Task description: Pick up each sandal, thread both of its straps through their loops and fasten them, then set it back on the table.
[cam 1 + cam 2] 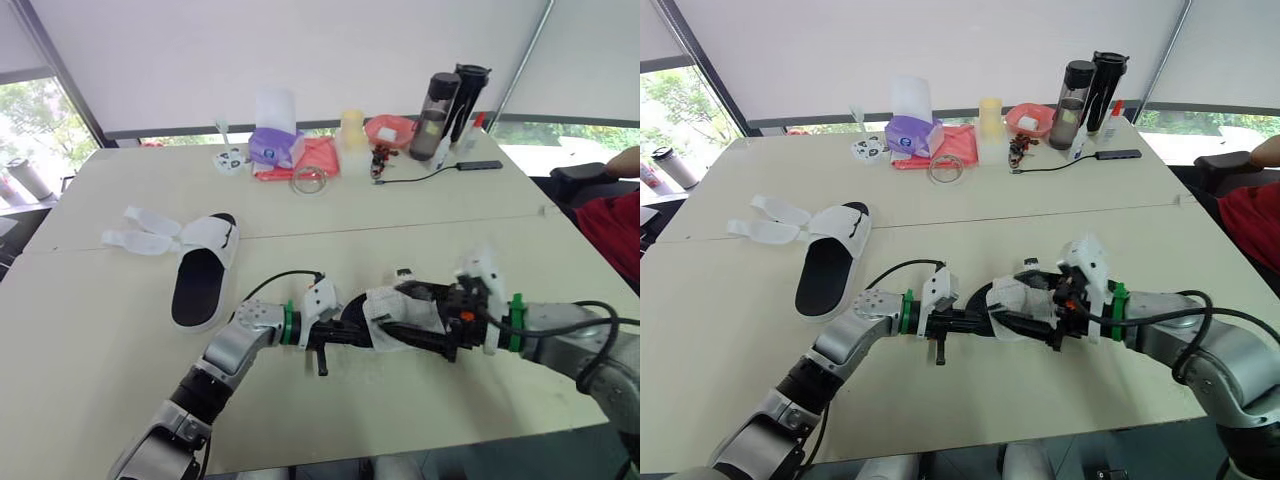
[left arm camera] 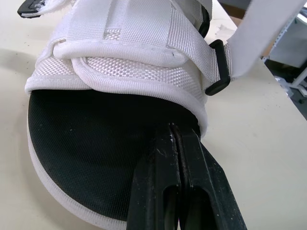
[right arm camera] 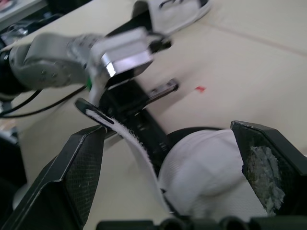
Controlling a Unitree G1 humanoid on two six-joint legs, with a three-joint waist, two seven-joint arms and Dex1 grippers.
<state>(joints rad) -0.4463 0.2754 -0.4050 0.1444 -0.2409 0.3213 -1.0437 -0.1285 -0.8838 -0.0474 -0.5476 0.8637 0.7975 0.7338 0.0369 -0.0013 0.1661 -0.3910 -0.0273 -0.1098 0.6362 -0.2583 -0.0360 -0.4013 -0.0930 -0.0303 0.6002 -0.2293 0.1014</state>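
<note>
One white sandal with a black insole (image 1: 203,272) lies on the table's left side, its straps spread open. The second sandal (image 1: 395,318) sits between my grippers near the table's middle. My left gripper (image 1: 338,332) has its fingers (image 2: 165,182) pressed together over the black insole, tips tucked at the rim of the white upper. My right gripper (image 3: 168,139) stands open around the upper's far side. A loose white strap (image 3: 125,136) with a black end tab runs between its fingers. A black loop (image 2: 218,67) sits on the sandal's side.
Along the far edge stand a purple tissue box (image 1: 275,147), a yellow cup (image 1: 352,128), a pink bowl (image 1: 390,130), two dark bottles (image 1: 445,108) and a cable with a hub (image 1: 480,165). A person's red sleeve (image 1: 612,232) is at the right edge.
</note>
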